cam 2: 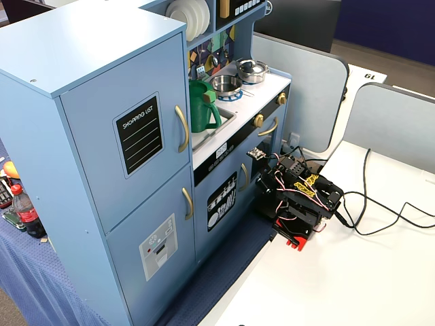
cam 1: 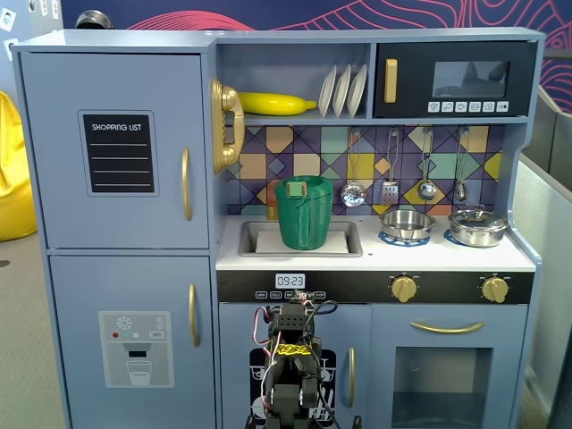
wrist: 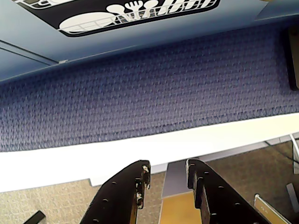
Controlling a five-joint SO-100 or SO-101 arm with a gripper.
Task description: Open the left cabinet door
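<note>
Blue-grey toy-kitchen door with black "SHOPPING LIST" chalkboard panel and vertical gold handle sits flush, upper left of cabinet in a fixed view. Black two-finger pincer well apart from it, folded low before small blue door with dish-rack picture; fingers slightly spread, pinching nothing (wrist view). Count: three white plates, one yellow banana, one green pitcher, two steel pots. Arm base on white tabletop; blue woven mat under kitchen.
</note>
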